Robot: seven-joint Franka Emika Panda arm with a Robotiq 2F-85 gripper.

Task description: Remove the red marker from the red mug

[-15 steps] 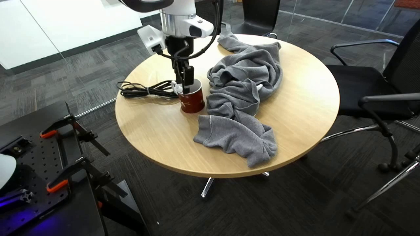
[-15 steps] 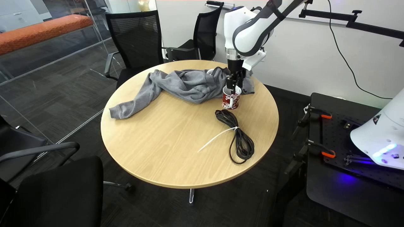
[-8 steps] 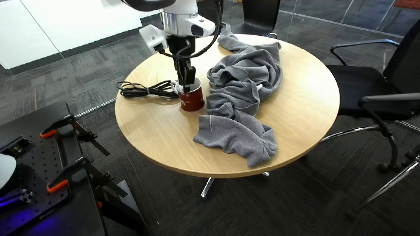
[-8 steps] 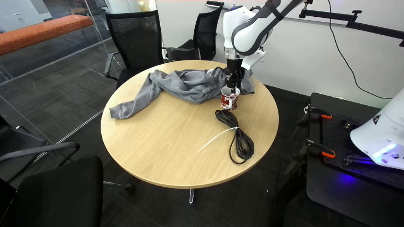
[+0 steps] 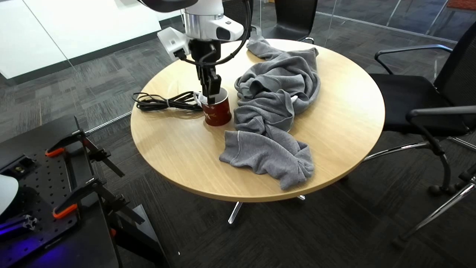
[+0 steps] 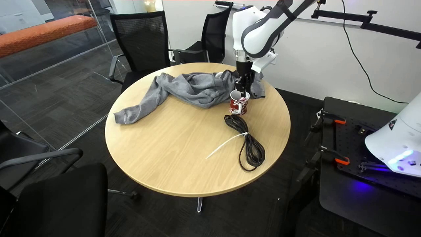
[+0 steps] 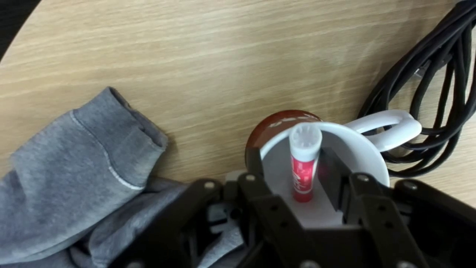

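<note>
The red mug (image 5: 219, 115) stands upright on the round table and shows in both exterior views (image 6: 235, 107); its pale inside also shows in the wrist view (image 7: 366, 158). The red marker (image 7: 303, 171), with a whitish upper end, stands slightly leaning inside the mug. A bit of it shows over the rim in an exterior view (image 6: 242, 98). My gripper (image 7: 292, 162) points down at the mug mouth, open, with the marker between its fingers and gaps beside it. The right finger is within the mug; whether the left is inside or outside the rim I cannot tell.
A grey cloth (image 5: 266, 150) lies crumpled close beside the mug. A black coiled cable (image 6: 236, 123) with a white tie (image 6: 227, 144) lies near the mug handle (image 7: 394, 128). Chairs (image 5: 420, 100) surround the wooden table (image 6: 184, 158).
The gripper and the mug have shifted slightly together, mostly between one second and half a second ago. The marker's end has come into sight in an exterior view.
</note>
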